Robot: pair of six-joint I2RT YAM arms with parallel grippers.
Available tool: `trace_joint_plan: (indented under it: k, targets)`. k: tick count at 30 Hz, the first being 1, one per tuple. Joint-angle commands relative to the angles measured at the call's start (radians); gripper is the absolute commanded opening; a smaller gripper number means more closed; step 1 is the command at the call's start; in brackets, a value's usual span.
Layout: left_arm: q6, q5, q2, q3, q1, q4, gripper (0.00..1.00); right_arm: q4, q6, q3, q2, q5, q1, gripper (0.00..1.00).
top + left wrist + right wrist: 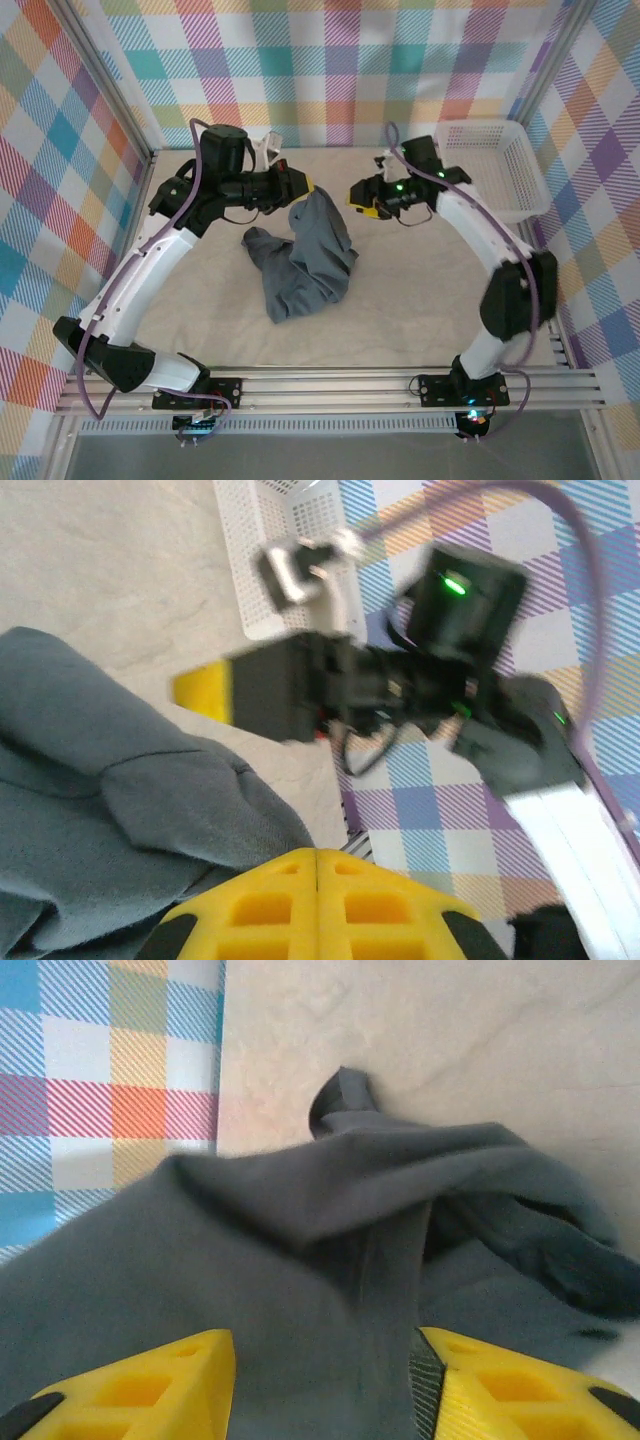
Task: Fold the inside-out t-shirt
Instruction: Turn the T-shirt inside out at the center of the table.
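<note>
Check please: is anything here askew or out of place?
The shirt is not spread flat: it lies bunched in a twisted heap, with one end held up at the left tool. Nothing else stands out.

No readable text, though views blurred.

Slate blue-grey inside-out t-shirt (305,262), unprinted, lies crumpled in a heap at frame centre, its upper end raised.
</note>
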Motion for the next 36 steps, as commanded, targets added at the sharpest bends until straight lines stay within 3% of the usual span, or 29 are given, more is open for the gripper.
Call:
trace_joint_plan:
  k: [1, 4, 6, 10, 12, 15, 18, 19, 20, 23, 25, 29, 32, 36]
  targets:
    - [-0.052, 0.003, -0.018, -0.042, 0.01, 0.008, 0.0, 0.196, 0.106, -0.148, -0.308, 0.159, 0.031, 0.5]
    - [-0.06, -0.029, -0.006, -0.027, 0.01, -0.008, 0.0, 0.29, 0.118, -0.227, -0.412, 0.263, 0.181, 0.49]
    - [-0.055, -0.053, 0.002, -0.004, 0.009, -0.024, 0.0, 0.327, 0.101, -0.216, -0.407, 0.352, 0.31, 0.56]
    - [-0.068, -0.068, 0.006, 0.012, -0.001, -0.002, 0.0, 0.375, 0.027, -0.151, -0.305, 0.542, 0.446, 0.69]
    - [-0.072, -0.071, 0.008, 0.019, -0.007, -0.003, 0.0, 0.368, -0.003, -0.098, -0.241, 0.613, 0.452, 0.67]
    - [-0.072, -0.091, -0.002, 0.024, -0.009, -0.018, 0.0, 0.347, -0.065, -0.049, -0.169, 0.656, 0.451, 0.51]
    - [-0.037, -0.123, -0.012, 0.032, -0.007, -0.05, 0.0, 0.331, -0.138, -0.03, -0.142, 0.545, 0.443, 0.08]
    - [-0.003, -0.146, -0.014, 0.039, -0.004, -0.08, 0.0, 0.318, -0.155, -0.029, -0.146, 0.49, 0.436, 0.0]
    - [0.028, -0.173, -0.015, 0.045, 0.001, -0.109, 0.0, 0.321, -0.158, -0.039, -0.157, 0.433, 0.426, 0.0]
    - [0.175, -0.287, -0.017, 0.06, 0.021, -0.214, 0.02, 0.459, -0.087, -0.133, -0.195, 0.083, 0.345, 0.0]
    - [0.275, -0.302, -0.029, 0.05, 0.047, -0.243, 0.25, 0.509, -0.019, -0.169, -0.199, -0.064, 0.289, 0.0]
    - [0.418, -0.111, -0.073, -0.004, 0.093, -0.231, 0.54, 0.501, -0.01, -0.189, -0.201, -0.185, 0.23, 0.0]
    - [0.48, 0.045, -0.07, -0.053, 0.103, -0.251, 0.63, 0.496, -0.02, -0.183, -0.199, -0.231, 0.219, 0.0]
    - [0.402, 0.179, -0.042, -0.168, 0.102, -0.111, 0.7, 0.484, -0.011, -0.161, -0.182, -0.25, 0.22, 0.0]
